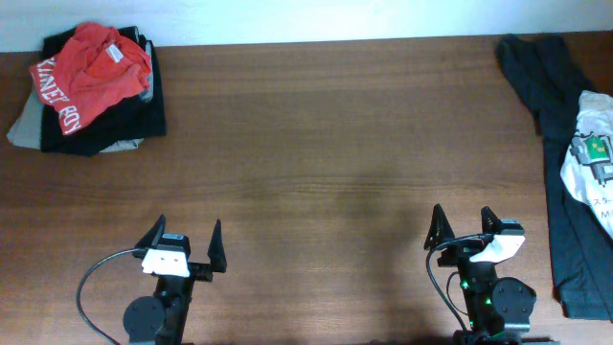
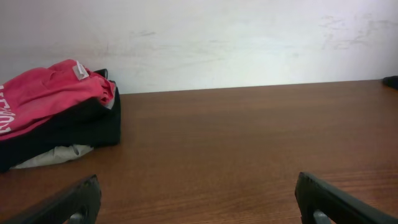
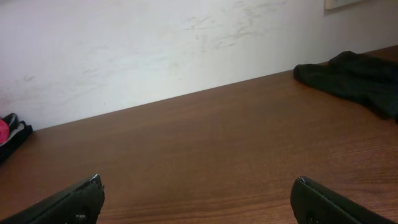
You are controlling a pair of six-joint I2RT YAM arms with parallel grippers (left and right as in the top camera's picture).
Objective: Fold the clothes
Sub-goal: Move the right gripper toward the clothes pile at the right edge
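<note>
Fingers (image 1: 153,236) spread wide and empty, the left gripper (image 1: 188,233) sits at 7 o'clock of the wooden table (image 1: 316,144), a red shirt (image 1: 91,75) topping a dark pile (image 1: 144,115) at 10 o'clock; at 5 o'clock the right gripper (image 1: 463,220) gapes likewise, while the white T-shirt (image 1: 586,158), graphic side up, lies at 3 o'clock on a long dark garment (image 1: 565,249), well apart from both
</note>
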